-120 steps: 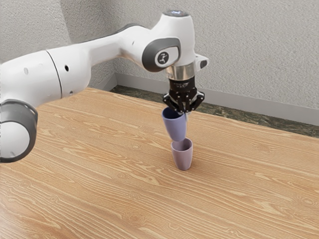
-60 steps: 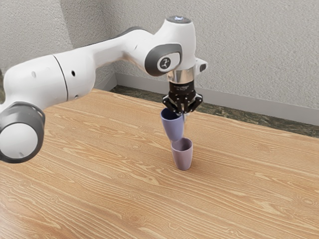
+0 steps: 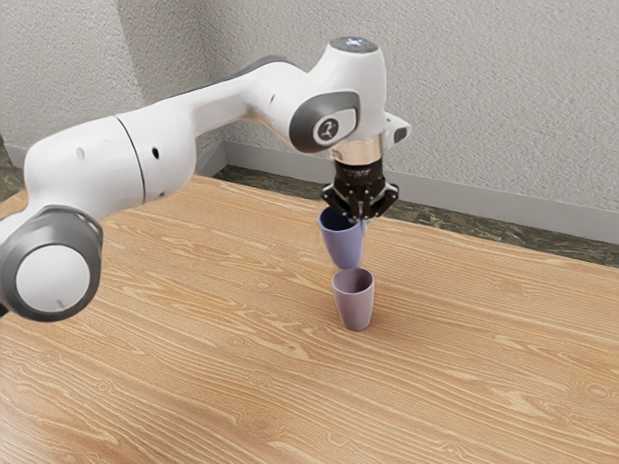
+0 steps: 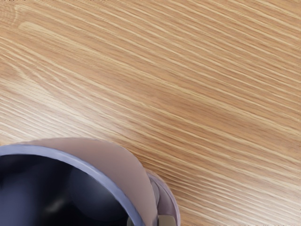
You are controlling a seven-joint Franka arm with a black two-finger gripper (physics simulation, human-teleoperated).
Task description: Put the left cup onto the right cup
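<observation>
A lavender cup [image 3: 341, 242] hangs in the air, slightly tilted, with my black gripper [image 3: 359, 220] shut on its rim. Directly below it a second lavender cup [image 3: 353, 298] stands upright on the wooden table [image 3: 193, 367]. The held cup's base sits just above the standing cup's rim, a little toward the exterior view's left. In the wrist view the held cup [image 4: 70, 183] is a large dark opening with a pale rim under my hand, and a sliver of the standing cup [image 4: 164, 197] peeks out beside it.
The wooden table stretches widely around both cups. A grey textured wall [image 3: 503, 87] with a baseboard runs behind the table's far edge.
My hand has carried the held cup a little toward the exterior view's right, bringing it more nearly over the standing cup. The standing cup has not moved.
</observation>
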